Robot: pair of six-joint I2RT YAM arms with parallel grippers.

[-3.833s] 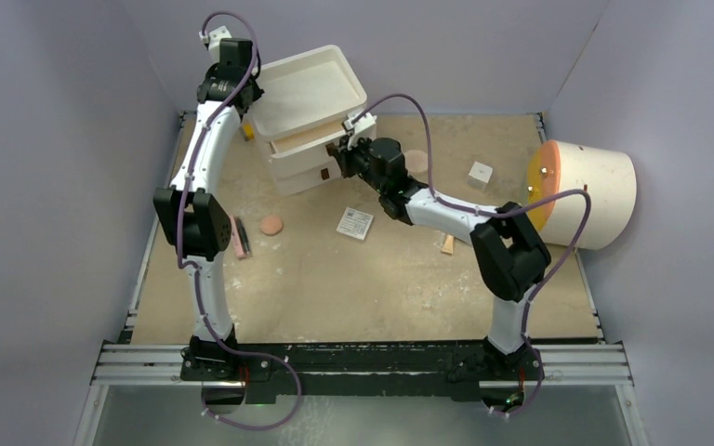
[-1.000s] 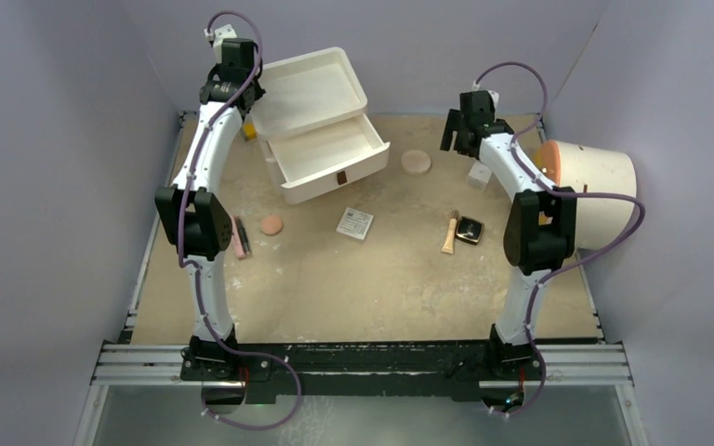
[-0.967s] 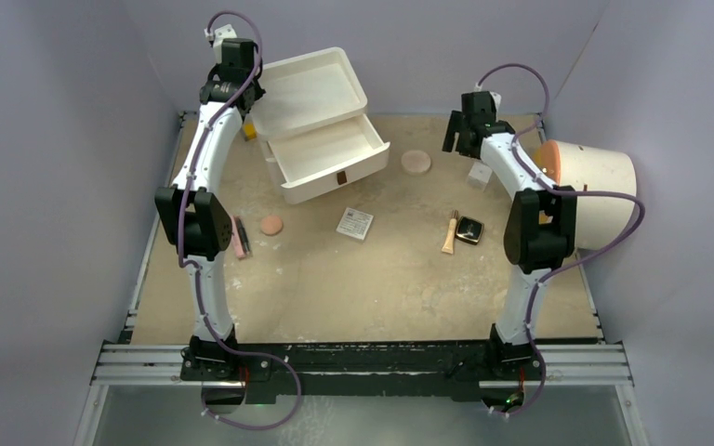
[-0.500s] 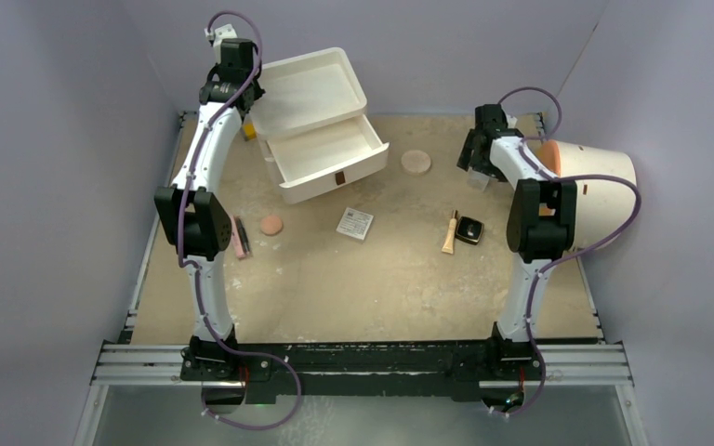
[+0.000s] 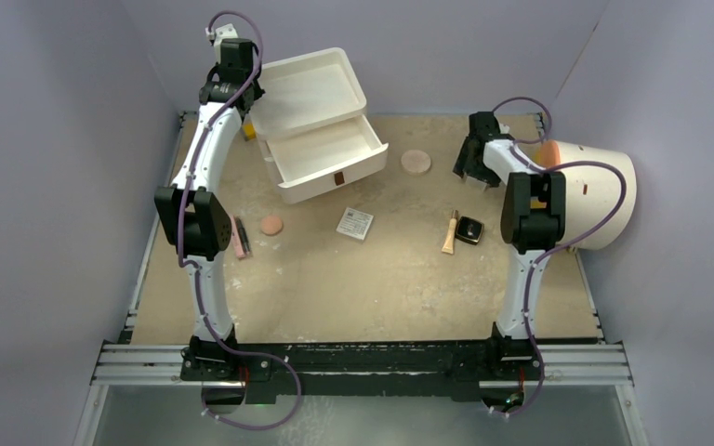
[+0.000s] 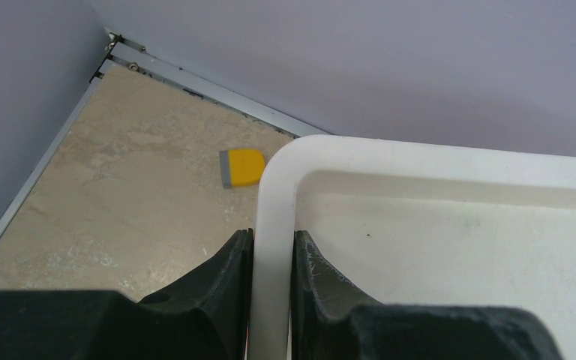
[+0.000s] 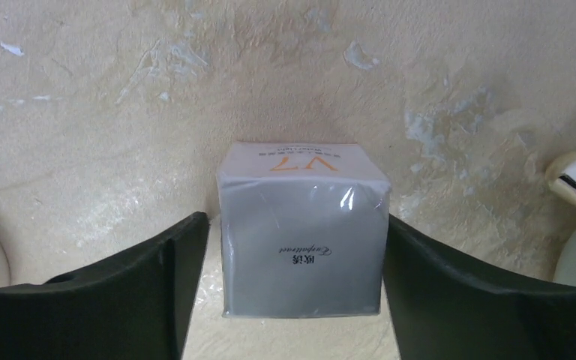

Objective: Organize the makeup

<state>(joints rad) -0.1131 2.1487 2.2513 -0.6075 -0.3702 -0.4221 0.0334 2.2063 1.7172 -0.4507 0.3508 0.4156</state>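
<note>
Table, nearest row: pink-and-black stick lies flat just beside the left arm's elbow. Small peach disc is just right of it, not touching. White patterned box lies flat near mid-table, on its own. Further right, tan tube and black compact sit side by side; can't tell if they touch. Next back: open drawer pulled out of the white unit, front tilted toward the right. Larger peach disc lies flat between the drawer and the right gripper. Right jaws are spread wide and pointed down, one finger each side of a white cube box that sits on the table. There's a thin gap on one side; the other side is too tight to tell contact, and the cube isn't lifted. Cream cylinder lies on its side at the right edge, orange face toward the right arm. Farthest: left gripper pinched closed on the rim of the top tray near its corner, one finger inside, one outside. Yellow block sits on the table just past that corner, near the back wall.
</note>
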